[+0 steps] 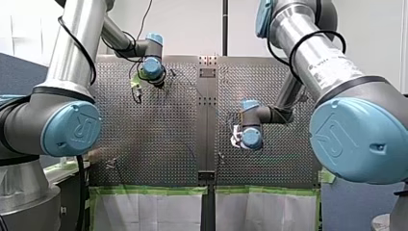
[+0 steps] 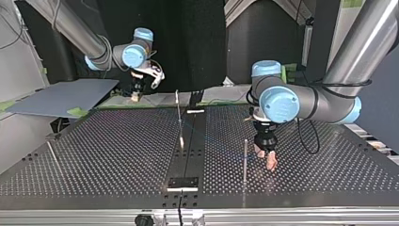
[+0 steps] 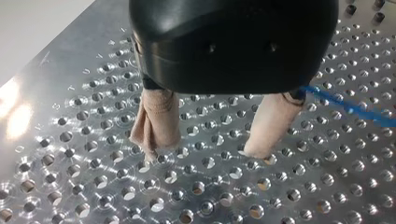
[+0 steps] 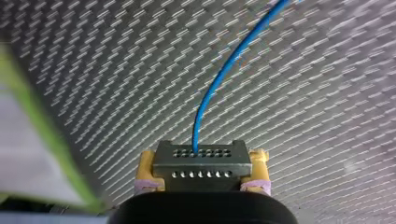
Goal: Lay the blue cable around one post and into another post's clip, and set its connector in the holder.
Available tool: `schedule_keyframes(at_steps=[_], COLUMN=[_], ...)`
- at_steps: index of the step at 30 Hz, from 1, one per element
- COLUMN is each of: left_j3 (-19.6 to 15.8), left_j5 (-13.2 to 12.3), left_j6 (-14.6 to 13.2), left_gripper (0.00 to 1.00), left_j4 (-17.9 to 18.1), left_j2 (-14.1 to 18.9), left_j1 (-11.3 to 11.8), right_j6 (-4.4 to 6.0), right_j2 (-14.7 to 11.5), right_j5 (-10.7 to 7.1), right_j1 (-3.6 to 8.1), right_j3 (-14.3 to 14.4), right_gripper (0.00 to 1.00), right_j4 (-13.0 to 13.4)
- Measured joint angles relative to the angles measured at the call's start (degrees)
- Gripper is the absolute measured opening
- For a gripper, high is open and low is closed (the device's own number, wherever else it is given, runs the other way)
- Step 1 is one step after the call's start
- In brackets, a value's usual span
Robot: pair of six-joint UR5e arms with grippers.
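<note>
Two yellow pads [image 4: 146, 164] of my right gripper [image 4: 203, 161], closed tight on the sides of the grey connector [image 4: 201, 171]; two rows of small holes on its face. Out of the upper row, the blue cable [image 4: 224, 70], curving away above the perforated counter [image 4: 327, 116]. To one side of this gripper, a strip of green tape [image 4: 51, 140] along the counter's edge. In the top view, my right gripper [image 2: 136, 95] over the counter's far edge, toward its far-left corner; the connector there too small to make out.

On my left gripper [image 3: 205, 151], two beige pads [image 3: 156, 119] standing well apart, holding no thing, tips very close to the counter's holes; touching or not, cannot tell. Just beside one pad, a stretch of the blue cable over the counter. In the top view, my left gripper [image 2: 267, 157] right of the counter's middle strip, nearer to the near edge than to the far one, just beside a thin upright post [image 2: 245, 160]. On the middle strip, a second thin post [image 2: 179, 113] with a pale piece [image 2: 181, 140] low on it. At the middle of the near edge, a dark block [image 2: 183, 182].
</note>
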State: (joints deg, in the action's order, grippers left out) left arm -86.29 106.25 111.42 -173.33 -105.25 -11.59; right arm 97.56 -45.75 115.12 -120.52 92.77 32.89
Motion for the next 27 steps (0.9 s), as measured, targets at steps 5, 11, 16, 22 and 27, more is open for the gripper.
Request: schedule_keyframes(at_steps=[5,11,16,22,27], left_j3=[0.01,0.0,0.0,0.0,0.0], left_j5=[0.45,0.83,0.91,0.86,0.81], left_j6=[-0.18,-0.42,-0.4,-0.44,-0.45], left_gripper=[1.0,1.0,1.0,1.0,1.0], left_j4=[0.0,0.21,0.29,0.32,0.35], left_j2=[0.01,0.01,0.01,0.01,0.01], left_j1=[-0.02,-0.05,-0.04,-0.08,-0.09], right_j6=[0.46,0.92,1.18,2.38,3.73], right_j2=[3.19,6.32,8.57,11.71,14.86], right_j5=[1.36,1.52,1.46,1.36,1.23], right_j1=[0.53,1.29,1.98,3.0,3.82], right_j3=[3.2,6.33,8.57,11.72,14.27], right_gripper=[0.0,0.0,0.0,0.0,0.0], right_j4=[3.19,6.33,8.57,11.73,14.86])
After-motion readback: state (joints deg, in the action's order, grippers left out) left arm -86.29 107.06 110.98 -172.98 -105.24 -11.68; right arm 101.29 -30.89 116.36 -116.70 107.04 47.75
